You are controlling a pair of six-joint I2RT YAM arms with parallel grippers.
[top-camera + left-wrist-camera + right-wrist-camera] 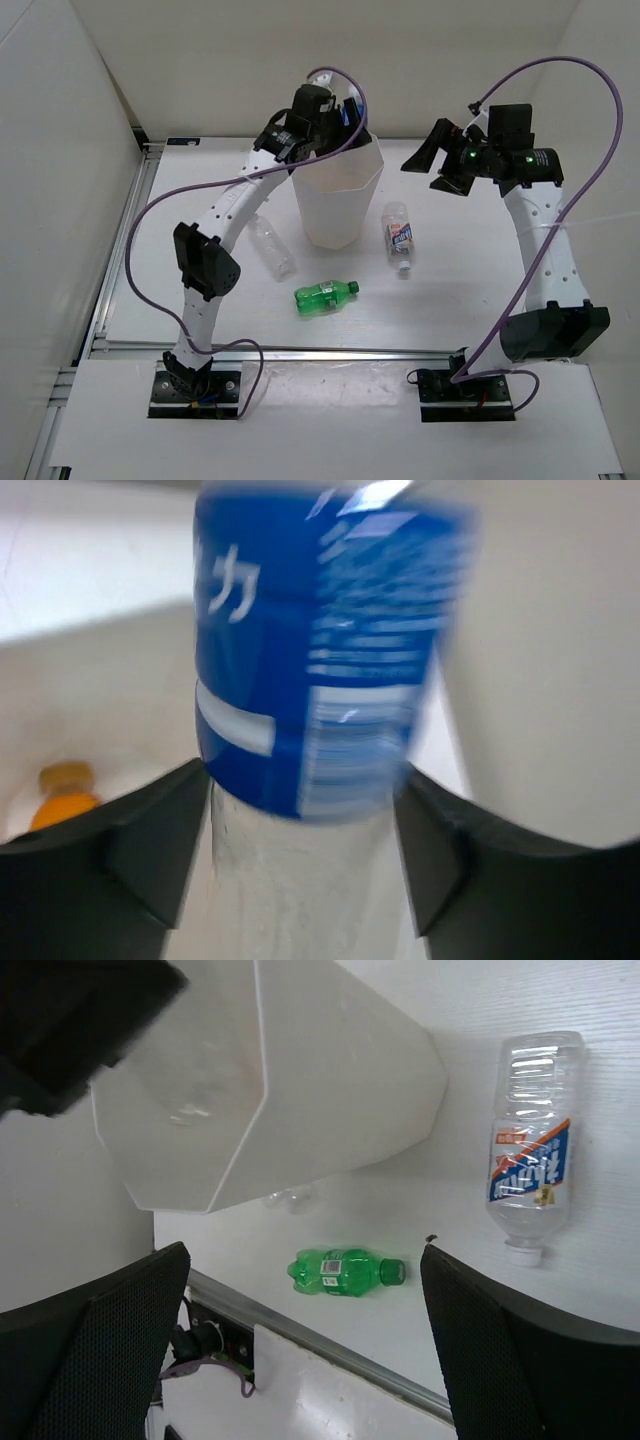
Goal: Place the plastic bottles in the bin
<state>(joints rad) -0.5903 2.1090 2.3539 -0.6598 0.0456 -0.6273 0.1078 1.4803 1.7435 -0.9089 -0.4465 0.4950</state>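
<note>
A plain clear bottle [272, 247] is seen lying on the table [450, 310] just left of the bin [335, 195]. Above the bin's rim, the blue-labelled bottle [320, 680] is being let go by the left tool [300, 850]. An orange bottle [65, 795] is seen inside the bin. A green bottle [325, 296] lies in front of the bin, and a white-labelled bottle [400, 237] just to its right. Farther right, the right tool [440, 160] is held spread apart.

The white tabletop [450, 290] carries the tall white bin [335, 190], which stands upright near its middle. Three bottles lie on their sides around the bin. The green bottle [325, 296] is at 6 o'clock, cap toward 3 o'clock. The white-labelled bottle [400, 238] is at 4 o'clock, cap toward 6 o'clock. The plain clear bottle [272, 248] is at 8 o'clock.
</note>
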